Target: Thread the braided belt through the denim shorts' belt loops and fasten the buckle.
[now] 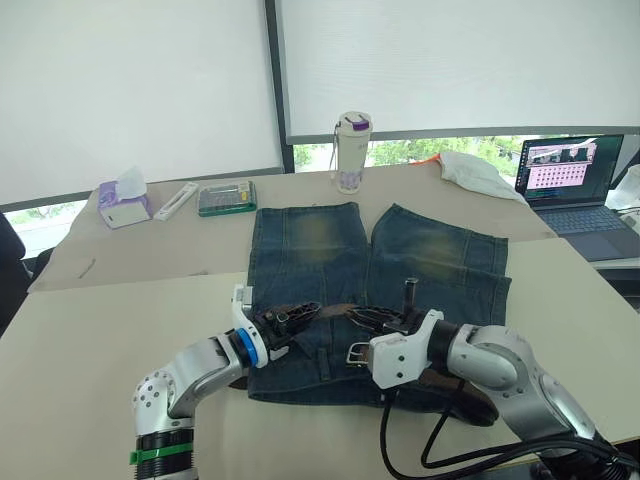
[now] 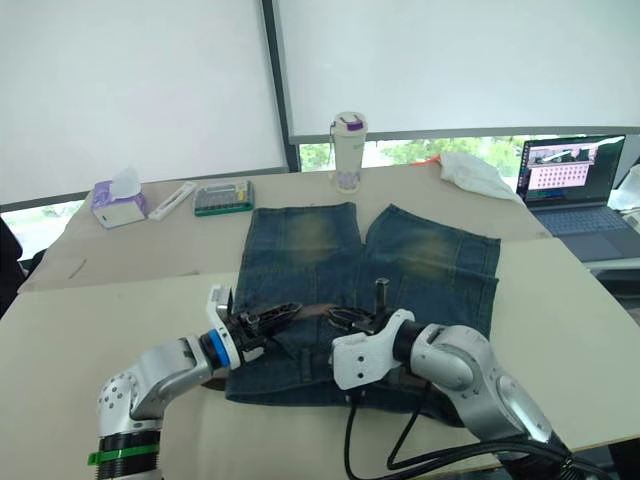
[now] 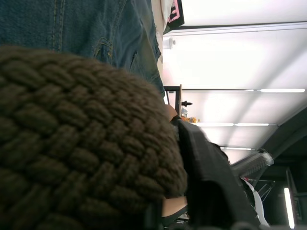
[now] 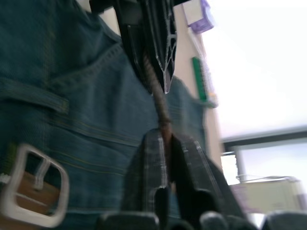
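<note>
Threading is in hand: on the shorts (image 1: 400, 255) lying flat on the worktop (image 1: 110, 320), both the left hand (image 1: 290, 322) and right hand (image 1: 385, 318) pinch the belt (image 1: 335, 312) at the near waistband, buckle (image 1: 358, 353) just beside; next, feeding the tip through a loop.

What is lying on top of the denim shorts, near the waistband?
The braided belt lies across the denim shorts, held by the left gripper and the right gripper. Its buckle rests on the denim. The right arm covers the belt's remaining length.
</note>
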